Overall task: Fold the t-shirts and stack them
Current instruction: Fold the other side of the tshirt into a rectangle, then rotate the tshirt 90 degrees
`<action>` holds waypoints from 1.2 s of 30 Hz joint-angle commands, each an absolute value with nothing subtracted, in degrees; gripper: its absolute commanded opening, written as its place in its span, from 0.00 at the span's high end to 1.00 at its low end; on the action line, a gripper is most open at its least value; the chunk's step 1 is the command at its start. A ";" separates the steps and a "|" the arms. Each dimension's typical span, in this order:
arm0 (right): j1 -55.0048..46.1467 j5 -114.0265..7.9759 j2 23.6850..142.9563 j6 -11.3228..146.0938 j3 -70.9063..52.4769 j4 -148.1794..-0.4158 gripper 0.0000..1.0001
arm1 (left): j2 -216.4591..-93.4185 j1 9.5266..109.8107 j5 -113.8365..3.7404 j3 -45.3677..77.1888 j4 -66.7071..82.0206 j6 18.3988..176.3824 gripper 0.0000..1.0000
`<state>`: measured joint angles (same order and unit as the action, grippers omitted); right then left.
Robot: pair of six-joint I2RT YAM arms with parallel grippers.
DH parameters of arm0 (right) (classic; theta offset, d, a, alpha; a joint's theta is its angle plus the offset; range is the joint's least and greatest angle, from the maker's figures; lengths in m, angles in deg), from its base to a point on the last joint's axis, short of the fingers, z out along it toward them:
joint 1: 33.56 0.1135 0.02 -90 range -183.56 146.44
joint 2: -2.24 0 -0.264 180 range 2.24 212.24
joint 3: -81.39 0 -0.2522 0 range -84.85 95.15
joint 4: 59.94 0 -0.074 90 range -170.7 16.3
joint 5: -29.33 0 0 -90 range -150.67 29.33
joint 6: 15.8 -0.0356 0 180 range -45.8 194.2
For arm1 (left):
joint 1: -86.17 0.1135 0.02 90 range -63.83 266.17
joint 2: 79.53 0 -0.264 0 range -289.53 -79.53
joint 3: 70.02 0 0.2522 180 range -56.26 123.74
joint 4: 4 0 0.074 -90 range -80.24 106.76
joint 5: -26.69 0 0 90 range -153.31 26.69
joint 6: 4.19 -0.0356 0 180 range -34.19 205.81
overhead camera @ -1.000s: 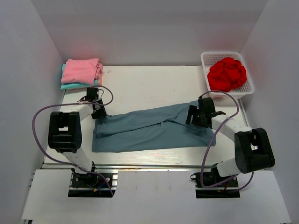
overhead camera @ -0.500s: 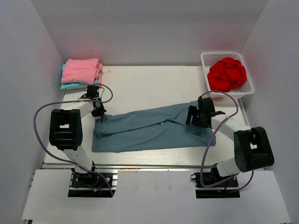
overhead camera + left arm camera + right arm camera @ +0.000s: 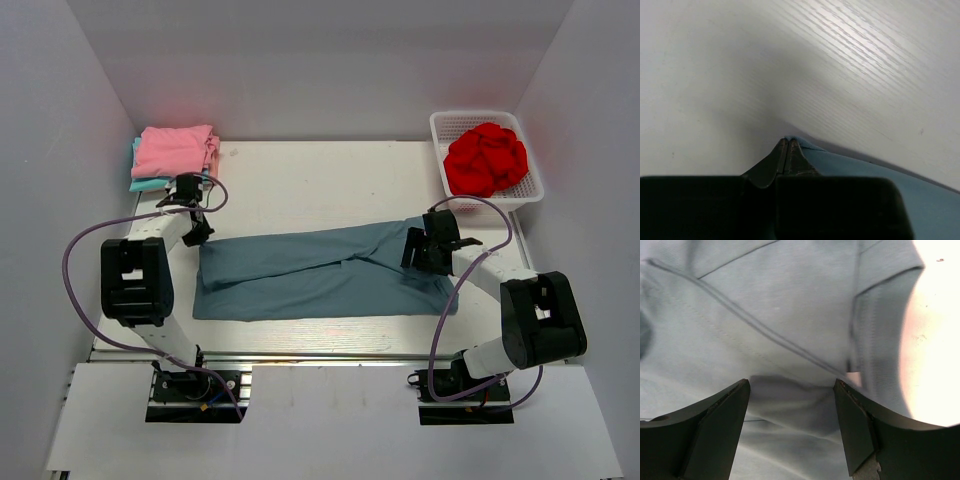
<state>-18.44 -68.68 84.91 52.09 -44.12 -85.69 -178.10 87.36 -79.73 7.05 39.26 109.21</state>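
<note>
The left fingers (image 3: 771, 167) are pinched tightly together, while the right fingers (image 3: 715, 425) stand spread wide.

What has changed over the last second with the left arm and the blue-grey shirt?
The left hand, shut on the far-left corner of the blue-grey t-shirt, moved away from the arm bases and slightly left, dragging that corner out and flattening the shirt's left end. The right hand stayed open over the right end. The pink and teal stack and the red t-shirt in the basket did not move.
</note>
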 commanded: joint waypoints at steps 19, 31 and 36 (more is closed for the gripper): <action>-18.35 -63.48 78.01 56.00 -36.07 -83.64 0.19 | -171.30 90.22 -77.65 16.77 43.33 109.19 0.00; -17.83 -55.31 86.00 54.60 -29.65 -81.89 0.14 | -159.27 88.81 -50.66 -6.49 30.42 111.20 0.00; -16.59 -53.11 90.82 53.98 -26.93 -80.56 0.14 | -154.25 88.80 -52.84 -16.08 31.54 113.57 0.00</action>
